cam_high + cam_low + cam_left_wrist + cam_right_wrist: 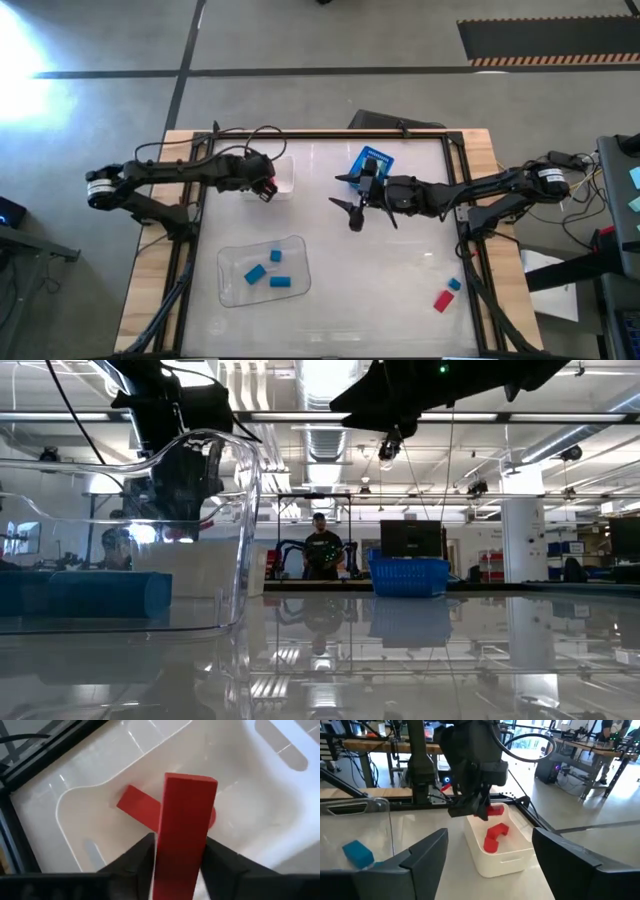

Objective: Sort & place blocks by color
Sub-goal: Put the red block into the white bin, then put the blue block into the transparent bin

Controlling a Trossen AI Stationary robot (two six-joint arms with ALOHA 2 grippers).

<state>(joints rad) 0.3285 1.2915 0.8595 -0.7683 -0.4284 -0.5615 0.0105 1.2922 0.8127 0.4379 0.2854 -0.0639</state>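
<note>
The left gripper (177,857) hangs over the white tray (283,175), which sits at about 10 o'clock on the table (400,290). Its two fingers (132,862) grasp a long red block (182,830) and hold it upright, just above the inside of the tray. Under it more red blocks (137,807) lie on the tray floor. In the right wrist view two or three red blocks show inside the same tray.

The right gripper (352,195) is near the middle of the table, a bit toward 12 o'clock. Its fingers (427,852) are spread wide and hold nothing. It points toward the left arm and the white tray.

A clear tray (262,270) sits at about 7 o'clock. Three blue blocks (255,272) lie in it, near each other.

At about 4 o'clock, one red block (443,300) and one small blue block (454,285) lie on the bare table, just beside each other.

A blue bin (372,160) stands at 12 o'clock, close behind the right gripper. In the low view it is a blue basket far back on the table.

A person (322,550) stands in the room behind the table.
</note>
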